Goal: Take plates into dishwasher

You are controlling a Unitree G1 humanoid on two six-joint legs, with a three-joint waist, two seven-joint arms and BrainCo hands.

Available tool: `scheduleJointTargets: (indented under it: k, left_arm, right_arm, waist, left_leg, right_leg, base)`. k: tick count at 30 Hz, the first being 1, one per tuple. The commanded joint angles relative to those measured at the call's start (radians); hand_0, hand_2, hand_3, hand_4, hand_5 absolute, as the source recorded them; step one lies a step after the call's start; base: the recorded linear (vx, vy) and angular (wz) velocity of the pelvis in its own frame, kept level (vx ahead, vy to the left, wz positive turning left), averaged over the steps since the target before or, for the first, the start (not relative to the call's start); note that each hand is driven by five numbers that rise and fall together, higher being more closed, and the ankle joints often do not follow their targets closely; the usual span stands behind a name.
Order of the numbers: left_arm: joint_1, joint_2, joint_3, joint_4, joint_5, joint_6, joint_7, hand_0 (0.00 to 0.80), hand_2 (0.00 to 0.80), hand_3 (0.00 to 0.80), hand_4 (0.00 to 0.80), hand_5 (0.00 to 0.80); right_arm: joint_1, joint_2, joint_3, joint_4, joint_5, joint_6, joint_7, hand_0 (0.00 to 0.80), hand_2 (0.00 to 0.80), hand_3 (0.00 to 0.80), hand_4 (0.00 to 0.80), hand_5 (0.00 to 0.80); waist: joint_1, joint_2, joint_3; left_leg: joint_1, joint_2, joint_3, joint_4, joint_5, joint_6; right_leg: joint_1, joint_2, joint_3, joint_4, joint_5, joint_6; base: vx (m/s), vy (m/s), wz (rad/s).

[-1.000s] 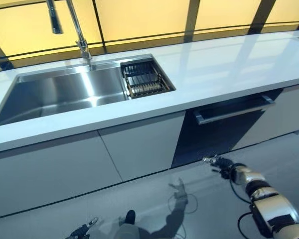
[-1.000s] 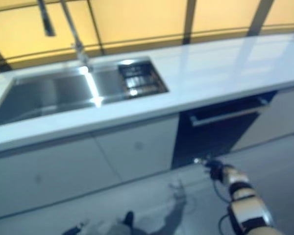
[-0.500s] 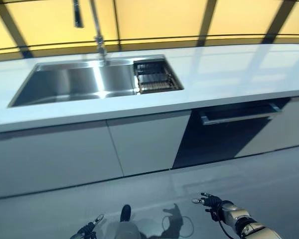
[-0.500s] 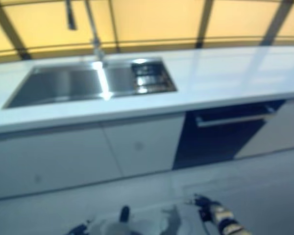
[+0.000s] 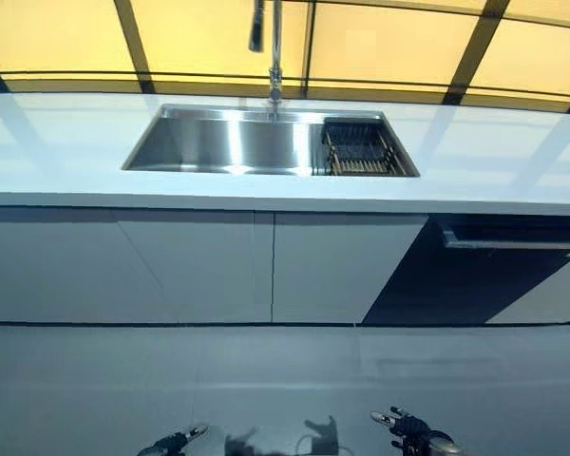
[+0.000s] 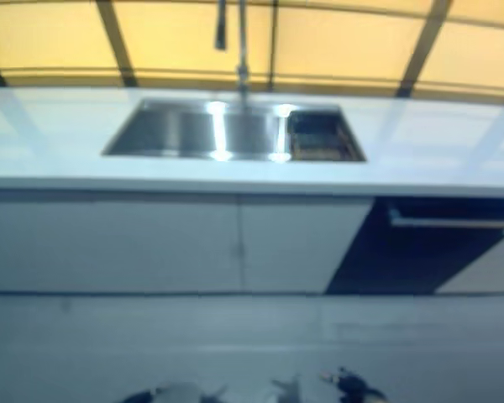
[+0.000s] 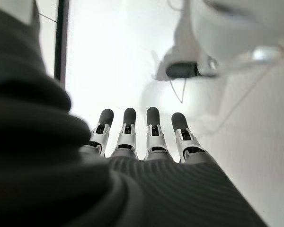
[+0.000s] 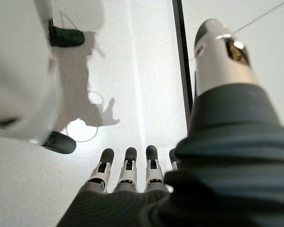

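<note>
No plate shows in any view. The dishwasher (image 5: 489, 275) is the dark front under the white counter at the right, its top tipped slightly out, with a silver handle (image 5: 513, 239). A dark wire rack (image 5: 361, 150) sits in the right end of the steel sink (image 5: 223, 142); I cannot tell what it holds. My left hand (image 5: 171, 443) and right hand (image 5: 408, 429) hang low at the bottom edge, far from the counter. Both are open and empty, with fingers straight over the floor in the left wrist view (image 7: 137, 137) and the right wrist view (image 8: 128, 172).
The white counter (image 5: 66, 152) runs across the whole view with a tall tap (image 5: 271, 43) behind the sink. Pale closed cabinet doors (image 5: 199, 266) stand below it. Grey floor (image 5: 285, 380) lies between me and the cabinets.
The whole picture has shifted: the camera moved, so the sink now sits centred and farther off. My right hand has dropped from near the dishwasher front to the bottom edge.
</note>
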Motion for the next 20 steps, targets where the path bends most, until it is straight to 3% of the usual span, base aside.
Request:
scheduleJointTargets:
  k: [1, 4, 8, 13, 20]
  left_arm:
    - [-0.04, -0.007, -0.055, 0.043, 0.051, 0.017, -0.028, 0.0, 0.0, 0.0, 0.0, 0.0]
    - [-0.038, -0.027, -0.047, 0.053, 0.027, 0.031, -0.022, 0.0, 0.0, 0.0, 0.0, 0.0]
    - [-0.012, -0.042, -0.011, 0.067, -0.002, -0.008, 0.019, 0.0, 0.0, 0.0, 0.0, 0.0]
    - [0.005, -0.059, -0.001, 0.061, -0.023, -0.001, 0.011, 0.0, 0.0, 0.0, 0.0, 0.0]
    - [0.02, -0.086, 0.005, 0.056, -0.064, -0.018, 0.008, 0.0, 0.0, 0.0, 0.0, 0.0]
  right_arm:
    - [-0.031, -0.013, -0.057, 0.043, 0.056, -0.01, -0.013, 0.0, 0.0, 0.0, 0.0, 0.0]
    - [-0.028, -0.001, -0.06, 0.073, 0.023, 0.024, -0.014, 0.0, 0.0, 0.0, 0.0, 0.0]
    - [-0.03, 0.007, -0.056, 0.104, -0.008, 0.05, -0.024, 0.0, 0.0, 0.0, 0.0, 0.0]
    - [-0.009, 0.024, -0.047, 0.118, -0.009, 0.073, -0.02, 0.0, 0.0, 0.0, 0.0, 0.0]
    - [0.002, 0.041, -0.069, 0.146, 0.041, 0.086, -0.041, 0.0, 0.0, 0.0, 0.0, 0.0]
  waist:
    - [-0.02, 0.005, -0.015]
    - [-0.009, -0.006, -0.033]
    - [-0.005, -0.004, -0.05]
    - [-0.006, -0.012, -0.065]
    - [-0.012, -0.003, -0.073]
  left_leg:
    - [-0.012, -0.046, -0.031, 0.002, -0.012, 0.048]
    - [-0.011, -0.07, -0.037, 0.002, -0.019, 0.052]
    - [-0.001, -0.083, -0.055, 0.002, -0.034, 0.057]
    - [0.01, -0.075, -0.047, 0.002, -0.038, 0.051]
    - [0.016, -0.062, -0.033, 0.002, -0.036, 0.04]
  right_leg:
    - [-0.053, 0.078, 0.1, -0.104, 0.165, -0.054]
    - [-0.019, 0.078, 0.073, -0.178, 0.173, -0.056]
    - [-0.005, 0.092, 0.105, -0.21, 0.181, -0.058]
    - [0.032, 0.113, 0.121, -0.244, 0.177, -0.069]
    - [0.054, 0.127, 0.119, -0.257, 0.163, -0.081]
  base:
    - [-0.054, 0.08, 1.18]
    - [-0.046, 0.033, 0.84]
    - [-0.039, -0.01, -0.12]
    - [-0.028, -0.063, -0.06]
    - [-0.037, -0.051, -0.06]
